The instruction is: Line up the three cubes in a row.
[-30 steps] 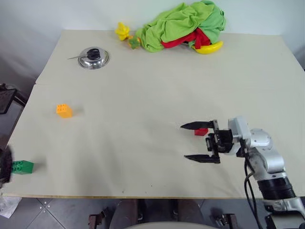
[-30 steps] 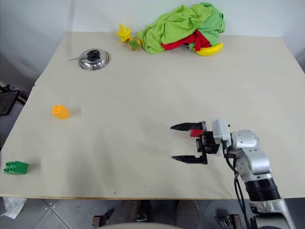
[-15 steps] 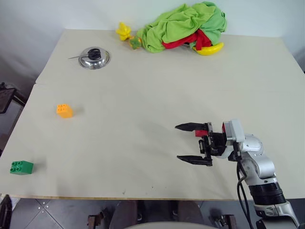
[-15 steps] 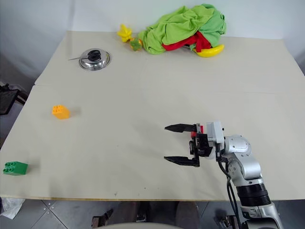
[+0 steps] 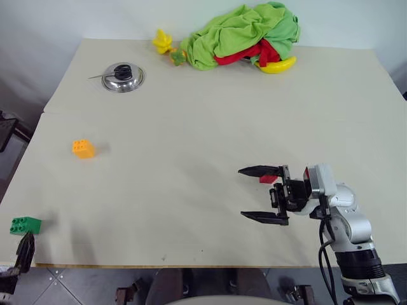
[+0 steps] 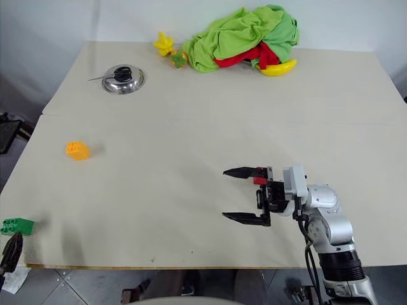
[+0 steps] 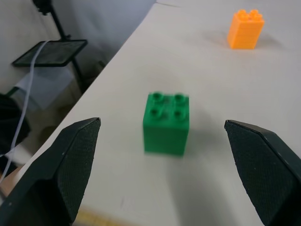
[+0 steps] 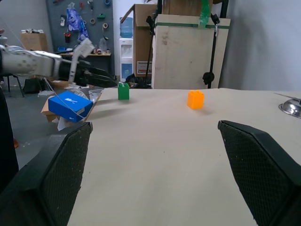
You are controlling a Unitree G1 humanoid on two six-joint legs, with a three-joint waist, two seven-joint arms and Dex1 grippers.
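Observation:
The green cube (image 5: pixel 25 225) sits at the table's front left corner. The orange cube (image 5: pixel 82 149) stands farther back on the left. The red cube (image 5: pixel 269 178) lies on the right, partly hidden behind my right gripper's far finger. My right gripper (image 5: pixel 241 192) hovers open over the table, pointing left, nothing between its fingers. My left gripper (image 7: pixel 162 125) is open at the table's front left edge, just short of the green cube, which lies ahead in line with the gap between its fingers (image 7: pixel 70 165).
A metal lid (image 5: pixel 124 77) lies at the back left. A green and red cloth pile (image 5: pixel 245 35) with yellow toys (image 5: pixel 278 65) sits along the far edge. A blue box (image 8: pixel 70 104) lies on the floor beyond the table's left side.
My left gripper has dropped from beside the green cube at the left edge to low at the table's front edge, just before that cube. The right gripper has kept its place.

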